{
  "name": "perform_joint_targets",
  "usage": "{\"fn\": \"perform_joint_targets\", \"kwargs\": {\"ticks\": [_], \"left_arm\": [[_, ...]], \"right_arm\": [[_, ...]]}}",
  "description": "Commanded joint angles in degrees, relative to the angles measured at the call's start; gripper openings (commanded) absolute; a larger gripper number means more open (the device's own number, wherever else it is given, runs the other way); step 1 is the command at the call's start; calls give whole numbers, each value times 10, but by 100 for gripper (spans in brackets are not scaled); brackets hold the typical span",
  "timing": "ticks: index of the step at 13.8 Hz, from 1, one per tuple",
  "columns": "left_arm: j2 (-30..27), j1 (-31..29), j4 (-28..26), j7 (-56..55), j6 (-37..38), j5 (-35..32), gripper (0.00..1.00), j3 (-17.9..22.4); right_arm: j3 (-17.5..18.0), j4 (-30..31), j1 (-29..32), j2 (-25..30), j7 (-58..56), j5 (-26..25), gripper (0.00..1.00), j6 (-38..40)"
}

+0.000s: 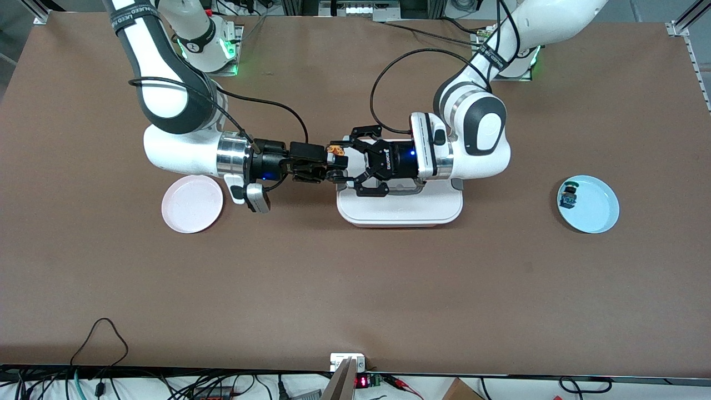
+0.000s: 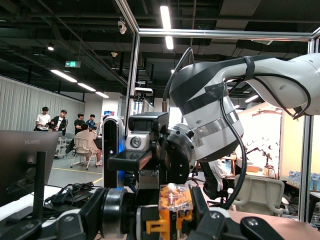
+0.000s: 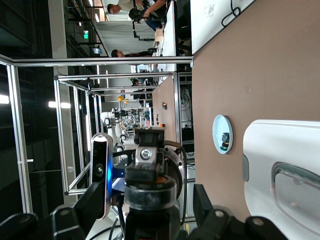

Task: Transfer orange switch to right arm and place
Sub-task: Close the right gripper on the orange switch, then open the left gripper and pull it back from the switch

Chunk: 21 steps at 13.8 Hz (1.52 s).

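handover risk: orange switch (image 1: 334,149), small and pinched in the left gripper (image 1: 340,161) above the white tray (image 1: 400,214), is possibly slipping if released too soon.
right gripper (image 1: 332,162): jaws standing apart around it, not gripping (judged).
surface: brown table (image 1: 355,289), pink plate (image 1: 192,204), blue plate (image 1: 597,214).
room: lab hall.

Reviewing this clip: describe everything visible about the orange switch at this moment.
The orange switch is a tiny part with a translucent orange top and yellow-orange fittings below, plastic by the look of it. It is up in the air above the edge of the white tray, mid-table, shut in the left gripper. The right gripper meets it end to end, fingers around the switch; whether they touch it cannot be told. Its lower body is hidden by the fingers.
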<state>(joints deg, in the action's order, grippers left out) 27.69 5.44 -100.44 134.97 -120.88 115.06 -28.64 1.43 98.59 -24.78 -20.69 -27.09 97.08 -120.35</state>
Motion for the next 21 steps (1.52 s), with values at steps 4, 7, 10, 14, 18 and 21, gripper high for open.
{"fn": "perform_joint_targets", "kwargs": {"ticks": [4, 7, 10, 14, 18, 21], "left_arm": [[-7, 2, -3, 19, 5, 22, 7, 0], [-8, 2, -3, 18, 5, 22, 7, -1], [-8, 2, -3, 18, 5, 23, 7, -1], [-8, 2, -4, 18, 5, 22, 8, -1], [-8, -1, -6, 21, 5, 22, 100, -11], [-8, -5, -7, 20, 6, 21, 100, -10]], "right_arm": [[1, -3, 2, 2, -3, 2, 70, 8], [1, -1, 0, 7, -5, 1, 39, 8], [1, 0, 4, 8, -4, 0, 22, 11], [-3, -1, 15, 7, -5, -24, 0, 35], [-3, -4, 24, 5, -6, -24, 0, 49], [-3, -9, 25, 3, -5, -24, 0, 50]]}}
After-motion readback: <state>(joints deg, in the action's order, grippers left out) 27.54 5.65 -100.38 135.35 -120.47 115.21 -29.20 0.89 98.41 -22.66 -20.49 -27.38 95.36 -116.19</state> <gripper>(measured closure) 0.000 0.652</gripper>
